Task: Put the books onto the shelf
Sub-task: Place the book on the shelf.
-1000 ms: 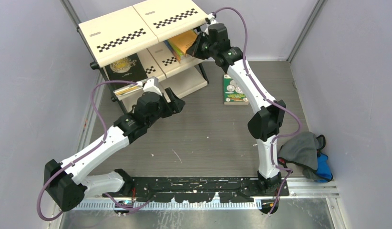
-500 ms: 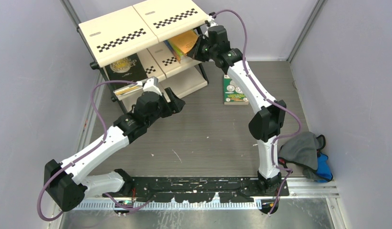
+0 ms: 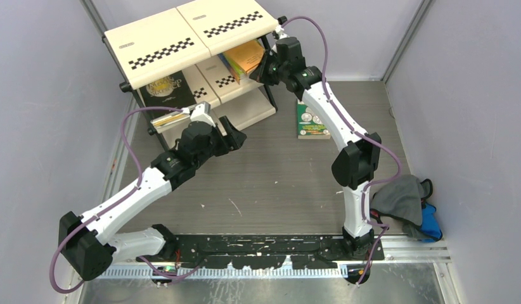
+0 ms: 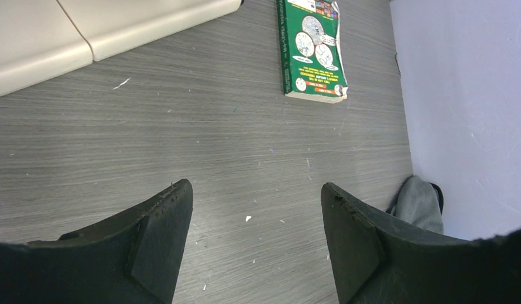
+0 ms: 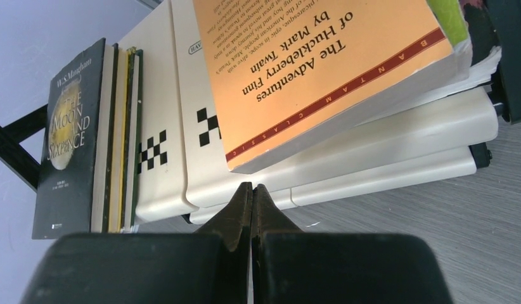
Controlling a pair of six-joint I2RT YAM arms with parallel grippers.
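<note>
**Green paperback lies on the table while others sit on the shelf**

The right gripper (image 5: pixel 251 193) has its jaws pressed together on nothing. It sits just in front of the middle tier of the shelf (image 3: pixel 182 41), below the overhanging corner of an orange paperback (image 5: pixel 321 69) that lies tilted there. A lime-green cover (image 5: pixel 449 12) shows behind the orange one and is cut off by the edge of the right wrist view. From above, the top tier hides most of this stack.

At the shelf's left end a black paperback (image 5: pixel 68 133) lies flat on top of a stack; which tier carries it cannot be told. Thin volumes (image 5: pixel 127 126) lie beneath it, their titles out of sight.

The left gripper (image 4: pixel 255 187), jaws wide apart and empty, hovers over the grey table (image 3: pixel 277 183). It is well apart from a green paperback (image 4: pixel 312 47) that lies flat on the table near the shelf's right side. That book's top edge is cropped in the left wrist view, and the right arm crosses one side of it from overhead.

A grey-and-blue cloth bundle (image 3: pixel 407 202) sits against the right wall. Only a grey corner of it shows from the left wrist.
</note>
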